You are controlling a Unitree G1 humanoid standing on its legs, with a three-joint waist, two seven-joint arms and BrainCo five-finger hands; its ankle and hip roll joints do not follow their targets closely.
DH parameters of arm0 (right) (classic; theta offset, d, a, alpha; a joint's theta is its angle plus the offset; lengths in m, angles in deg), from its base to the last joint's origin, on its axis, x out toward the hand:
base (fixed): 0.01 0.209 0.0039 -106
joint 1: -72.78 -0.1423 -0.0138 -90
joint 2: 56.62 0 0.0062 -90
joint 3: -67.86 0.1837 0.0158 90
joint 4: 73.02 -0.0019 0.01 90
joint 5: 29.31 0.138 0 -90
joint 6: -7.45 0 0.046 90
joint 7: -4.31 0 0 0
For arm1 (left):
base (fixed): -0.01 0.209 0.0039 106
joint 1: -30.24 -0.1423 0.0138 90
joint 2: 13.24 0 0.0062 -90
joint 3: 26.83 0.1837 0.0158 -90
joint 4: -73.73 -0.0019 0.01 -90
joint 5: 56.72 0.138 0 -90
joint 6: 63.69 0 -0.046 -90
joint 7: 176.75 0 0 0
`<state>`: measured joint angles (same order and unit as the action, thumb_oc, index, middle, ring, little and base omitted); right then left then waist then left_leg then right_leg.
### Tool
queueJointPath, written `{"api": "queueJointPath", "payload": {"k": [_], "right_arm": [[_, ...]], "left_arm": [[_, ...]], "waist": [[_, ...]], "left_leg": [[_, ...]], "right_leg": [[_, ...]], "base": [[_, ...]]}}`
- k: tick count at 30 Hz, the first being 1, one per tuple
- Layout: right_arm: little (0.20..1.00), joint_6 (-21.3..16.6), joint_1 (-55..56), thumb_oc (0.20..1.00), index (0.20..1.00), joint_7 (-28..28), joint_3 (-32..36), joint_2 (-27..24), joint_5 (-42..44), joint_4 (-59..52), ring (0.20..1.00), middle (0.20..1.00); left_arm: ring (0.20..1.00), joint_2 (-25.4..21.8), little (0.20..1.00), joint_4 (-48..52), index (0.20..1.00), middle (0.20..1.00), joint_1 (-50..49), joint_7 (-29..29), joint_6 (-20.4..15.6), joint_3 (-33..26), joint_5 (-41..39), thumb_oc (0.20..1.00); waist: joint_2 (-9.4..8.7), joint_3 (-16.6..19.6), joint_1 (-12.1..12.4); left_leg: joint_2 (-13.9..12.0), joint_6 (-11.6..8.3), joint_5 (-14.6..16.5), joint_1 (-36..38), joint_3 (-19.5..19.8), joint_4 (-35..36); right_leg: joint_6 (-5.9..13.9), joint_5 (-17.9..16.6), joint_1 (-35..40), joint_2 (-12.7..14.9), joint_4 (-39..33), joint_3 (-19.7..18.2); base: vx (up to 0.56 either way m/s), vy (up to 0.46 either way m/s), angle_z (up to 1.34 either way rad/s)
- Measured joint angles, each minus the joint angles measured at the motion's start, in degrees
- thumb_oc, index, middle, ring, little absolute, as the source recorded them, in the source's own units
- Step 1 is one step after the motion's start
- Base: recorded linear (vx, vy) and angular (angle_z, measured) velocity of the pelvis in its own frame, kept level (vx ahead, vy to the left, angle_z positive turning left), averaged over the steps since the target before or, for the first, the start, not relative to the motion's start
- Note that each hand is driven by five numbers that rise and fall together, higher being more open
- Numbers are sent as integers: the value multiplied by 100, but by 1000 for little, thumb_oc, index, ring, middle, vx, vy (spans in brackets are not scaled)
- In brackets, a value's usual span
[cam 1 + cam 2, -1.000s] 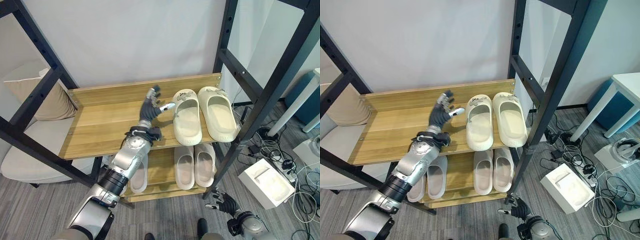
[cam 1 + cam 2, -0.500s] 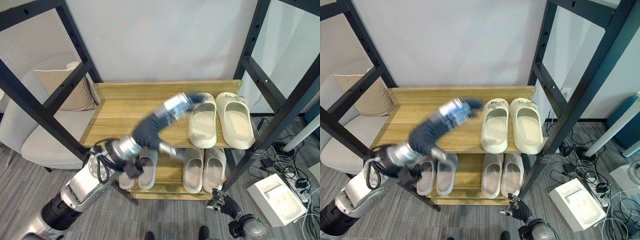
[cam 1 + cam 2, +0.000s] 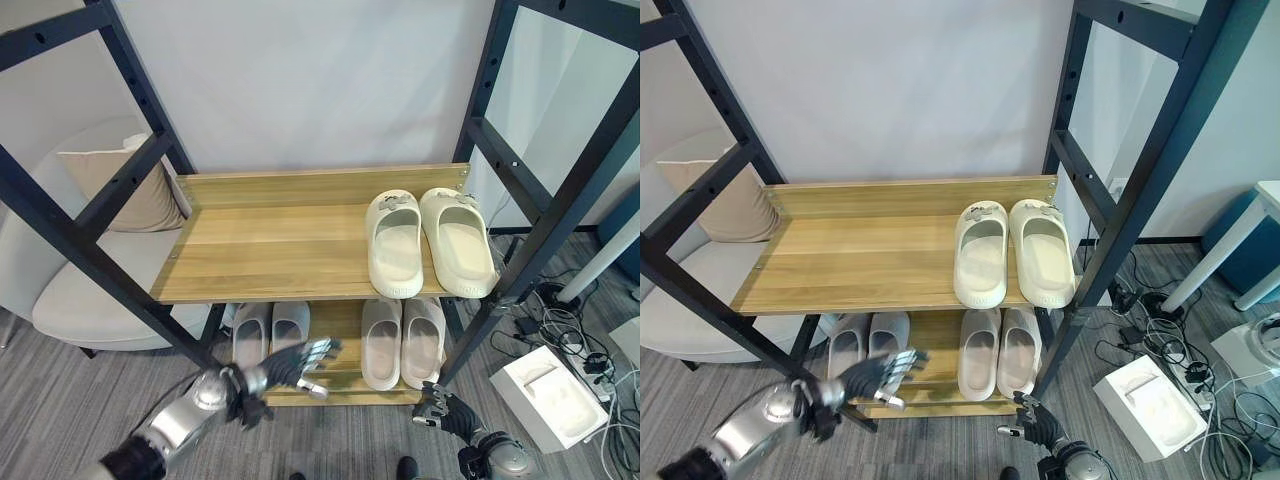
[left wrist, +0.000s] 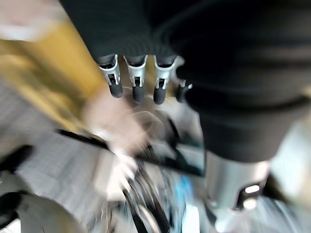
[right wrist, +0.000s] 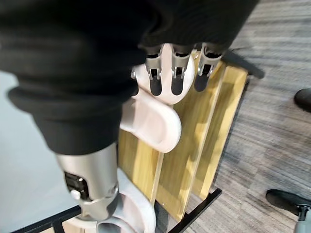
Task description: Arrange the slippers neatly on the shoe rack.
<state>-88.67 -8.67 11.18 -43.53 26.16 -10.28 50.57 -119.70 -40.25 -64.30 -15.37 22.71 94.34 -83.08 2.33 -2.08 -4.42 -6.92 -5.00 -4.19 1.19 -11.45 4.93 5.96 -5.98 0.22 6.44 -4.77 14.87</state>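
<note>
A cream slipper pair (image 3: pixel 398 245) (image 3: pixel 457 240) lies side by side at the right end of the upper wooden shelf (image 3: pixel 270 250), toes towards the wall. Below, on the lower shelf (image 3: pixel 340 375), sit a pale pair on the right (image 3: pixel 380 340) (image 3: pixel 422 335) and a grey-white pair on the left (image 3: pixel 250 335) (image 3: pixel 290 325). My left hand (image 3: pixel 295 362) hangs low in front of the lower shelf, fingers (image 4: pixel 137 77) straight, holding nothing. My right hand (image 3: pixel 440 410) is near the floor by the rack's right front post, fingers (image 5: pixel 170 73) relaxed and empty, with the lower pale pair (image 5: pixel 153 121) showing past them.
Black metal posts (image 3: pixel 560 220) frame the rack on both sides. A beige armchair with a cushion (image 3: pixel 100 290) stands at the left. A white box (image 3: pixel 545 385) and tangled cables (image 3: pixel 570 340) lie on the grey floor at the right.
My left arm has pulled back from the upper shelf beside the cream pair and dropped to lower-shelf level. The camera has also shifted. The slippers stay put.
</note>
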Motion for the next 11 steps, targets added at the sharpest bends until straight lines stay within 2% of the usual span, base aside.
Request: {"api": "queueJointPath", "payload": {"k": [3, 5, 6, 7, 11], "right_arm": [[1000, 5, 64, 1000, 1000, -19, 23, 21, 19, 21, 1000, 1000], [1000, 14, 60, 1000, 1000, -60, 246, 78, 17, 158, 1000, 1000], [1000, 31, 24, 1000, 1000, -90, 307, 112, 17, 268, 1000, 1000], [1000, 43, 33, 1000, 1000, -121, 356, 128, 16, 293, 1000, 1000], [1000, 42, 103, 1000, 1000, -263, 454, 106, 14, 311, 1000, 1000]], "left_arm": [[1000, 325, 1000, -617, 1000, 1000, -337, 310, 89, -250, 615, 1000], [1000, 1017, 1000, -1378, 1000, 1000, -449, 776, -34, -1054, 1070, 1000], [1000, 1456, 1000, -2029, 1000, 1000, -271, 1059, -83, -1679, 1131, 1000], [1000, 1635, 1000, -2383, 1000, 1000, -169, 1216, -23, -1891, 1161, 1000], [1000, 1718, 1000, -2330, 1000, 1000, -124, 1578, 23, -1789, 1138, 1000]], "waist": [[-84, 16, 66], [-106, 40, 79], [-101, 81, 77], [-106, 108, 68], [-127, 114, 34]], "left_leg": [[-6, 11, 13, -13, -3, 10], [7, 34, 83, -13, -9, 13], [8, 33, 91, -6, -20, 13], [3, 33, 91, -6, -21, 13], [-12, 32, 84, -18, -37, 14]], "right_leg": [[-1, 1, -10, -2, -28, 5], [9, -3, -7, 17, -29, -4], [5, -5, -13, 16, -30, -37], [3, -6, -16, 8, -30, -42], [-3, -8, -42, -6, -30, -59]], "base": [[-1, 3, 1], [-2, 3, -1], [-1, -2, -7], [-6, 1, -7], [-2, -2, -4]]}}
